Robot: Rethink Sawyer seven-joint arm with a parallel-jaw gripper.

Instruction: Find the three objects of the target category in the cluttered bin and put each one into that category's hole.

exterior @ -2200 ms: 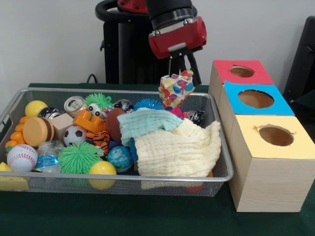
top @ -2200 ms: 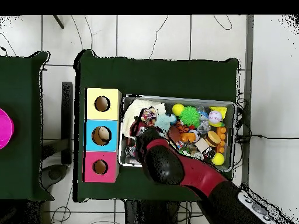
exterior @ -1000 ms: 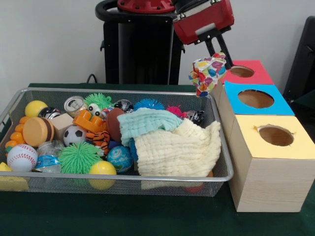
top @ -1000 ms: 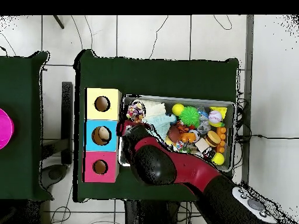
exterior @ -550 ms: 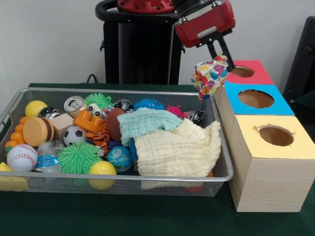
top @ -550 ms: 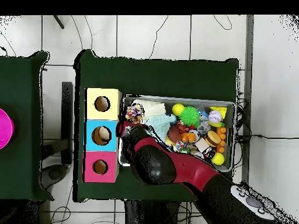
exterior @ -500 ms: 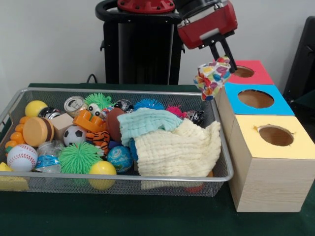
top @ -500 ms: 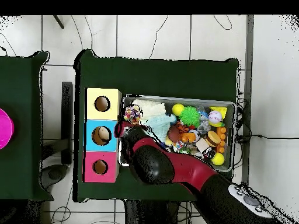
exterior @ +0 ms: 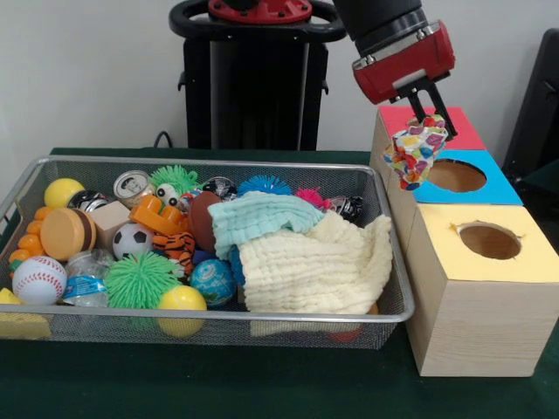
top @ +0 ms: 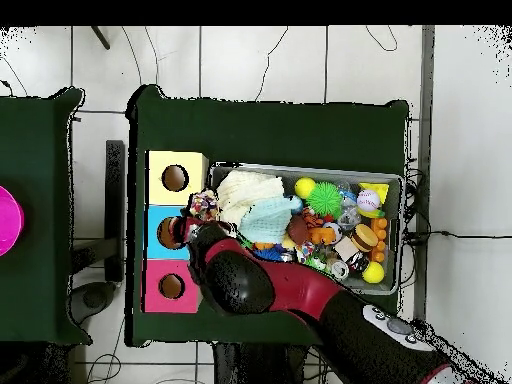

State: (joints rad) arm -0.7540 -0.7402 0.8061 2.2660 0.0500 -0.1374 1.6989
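At blue box (exterior: 489, 179) edge | gripper (exterior: 427, 120) carried patterned cloth (exterior: 417, 152) off bin (exterior: 384, 262)

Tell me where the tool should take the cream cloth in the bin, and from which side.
Best guess: pinch the cream cloth at its raised, bunched top fold, beside the mint cloth, coming straight down from above. It lies heaped and draped toward the wire bin front wall, so its lower edges sit close to the mesh and toys; the crest is the free, graspable part. The tool holds the patterned cloth now.
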